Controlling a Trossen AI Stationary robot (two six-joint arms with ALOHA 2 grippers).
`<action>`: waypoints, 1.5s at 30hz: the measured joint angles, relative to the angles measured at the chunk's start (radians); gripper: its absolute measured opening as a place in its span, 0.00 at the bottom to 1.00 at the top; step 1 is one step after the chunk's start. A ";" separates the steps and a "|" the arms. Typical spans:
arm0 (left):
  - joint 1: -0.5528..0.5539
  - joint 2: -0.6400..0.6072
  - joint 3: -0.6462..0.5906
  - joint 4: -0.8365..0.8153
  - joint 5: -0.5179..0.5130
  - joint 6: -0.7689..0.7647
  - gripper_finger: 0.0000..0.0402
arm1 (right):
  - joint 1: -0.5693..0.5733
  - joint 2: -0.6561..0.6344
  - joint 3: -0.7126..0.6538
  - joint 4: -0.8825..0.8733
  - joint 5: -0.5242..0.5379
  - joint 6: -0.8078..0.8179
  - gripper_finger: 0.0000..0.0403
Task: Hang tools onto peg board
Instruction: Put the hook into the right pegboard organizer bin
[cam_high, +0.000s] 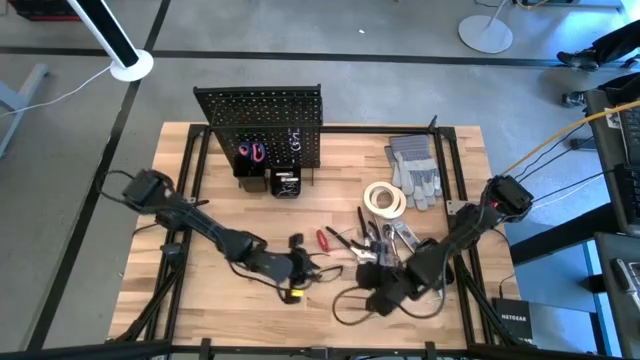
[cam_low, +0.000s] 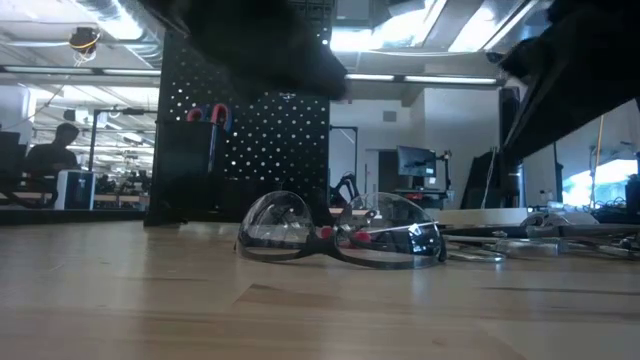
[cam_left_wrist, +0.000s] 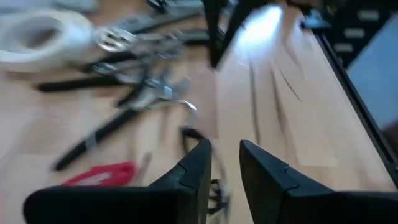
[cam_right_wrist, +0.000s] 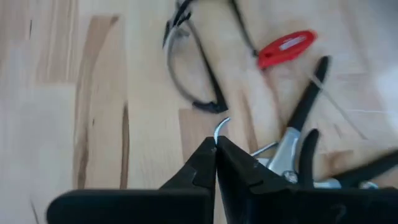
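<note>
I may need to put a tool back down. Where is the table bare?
Bare wood lies left of the peg board, down to the left arm. A smaller strip runs between the board and the safety glasses. Crowded: the tool pile, tape roll and gloves on the right.

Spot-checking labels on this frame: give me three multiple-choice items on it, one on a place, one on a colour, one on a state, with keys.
1. Where does the white tape roll lie?
A. just in front of the grey gloves
B. inside a bin on the peg board
C. at the table's left edge

2. What colour is the small tool handle beyond the right gripper?
A. blue
B. red
C. yellow

3. How do the right gripper's jaws stand?
A. wide open
B. shut around the tape roll
C. shut, pinching a thin metal hook

Key: 1 A, the high view shows the roll beside the gloves. 2 B, the right wrist view shows it red. 3 C, that view shows the jaws together with the hook's curl rising from their tips.
</note>
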 joint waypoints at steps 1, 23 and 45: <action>0.004 0.029 0.028 -0.012 0.027 0.000 0.18 | 0.018 0.000 0.000 -0.001 0.036 0.033 0.04; 0.046 0.100 0.120 -0.492 0.077 -0.040 0.18 | 0.054 0.056 0.001 0.010 0.435 0.225 0.05; 0.032 -0.076 0.126 -0.131 0.040 -0.030 0.18 | 0.200 0.054 0.001 0.056 0.325 0.280 0.05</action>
